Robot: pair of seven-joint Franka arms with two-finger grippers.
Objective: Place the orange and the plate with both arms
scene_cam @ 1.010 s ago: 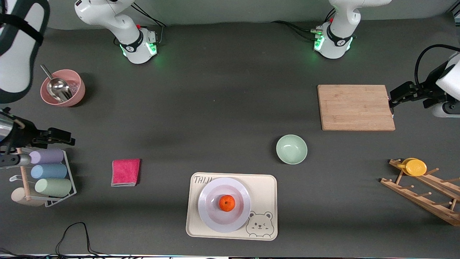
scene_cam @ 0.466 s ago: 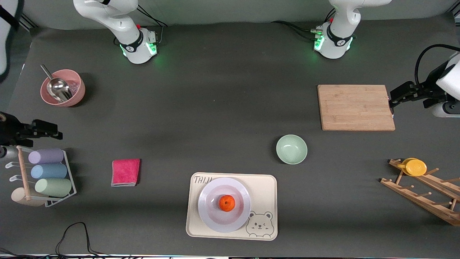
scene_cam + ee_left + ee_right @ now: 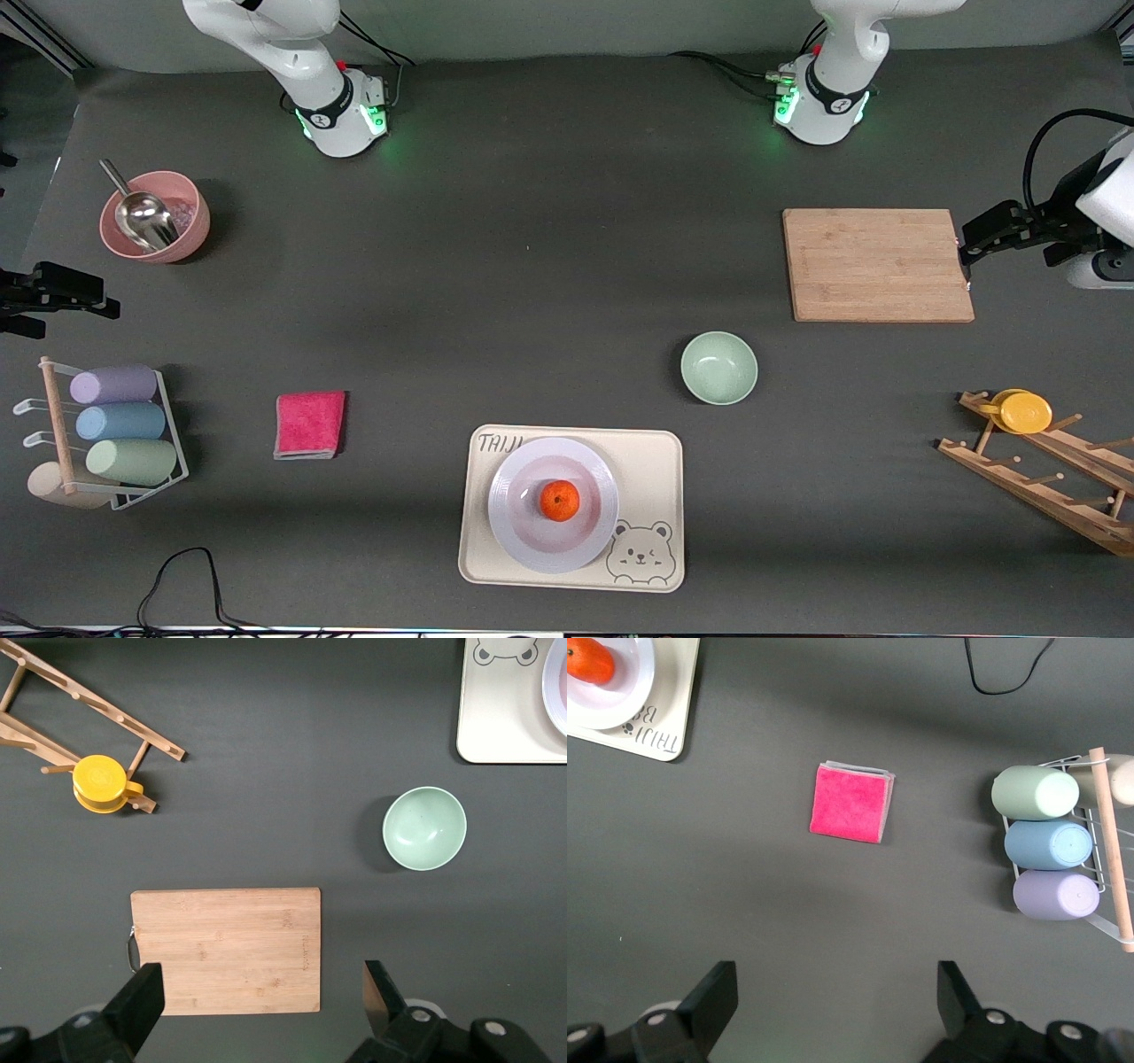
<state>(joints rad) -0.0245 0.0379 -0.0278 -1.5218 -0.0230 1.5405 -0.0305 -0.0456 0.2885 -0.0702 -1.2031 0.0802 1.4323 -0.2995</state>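
Note:
The orange (image 3: 560,501) sits in the middle of the pale lavender plate (image 3: 523,536). The plate rests on a cream bear tray (image 3: 651,470) near the front camera. My left gripper (image 3: 970,242) is open and empty in the air at the wooden cutting board's (image 3: 877,264) edge, toward the left arm's end. My right gripper (image 3: 96,297) is open and empty over the table edge at the right arm's end. In the right wrist view the orange (image 3: 589,660), the plate (image 3: 620,700) and the open right gripper (image 3: 837,1001) show. The left wrist view shows the open left gripper (image 3: 263,999) and the plate's rim (image 3: 558,682).
A mint-green bowl (image 3: 718,368) stands between tray and board. A pink folded cloth (image 3: 309,424) and a wire rack of pastel cups (image 3: 120,424) lie toward the right arm's end. A pink bowl with a scoop (image 3: 155,215) is there too. A wooden peg rack with a yellow cup (image 3: 1023,412) stands toward the left arm's end.
My right gripper has drawn back from above the cup rack toward the table edge at the right arm's end. The left arm, the orange and the plate have not moved.

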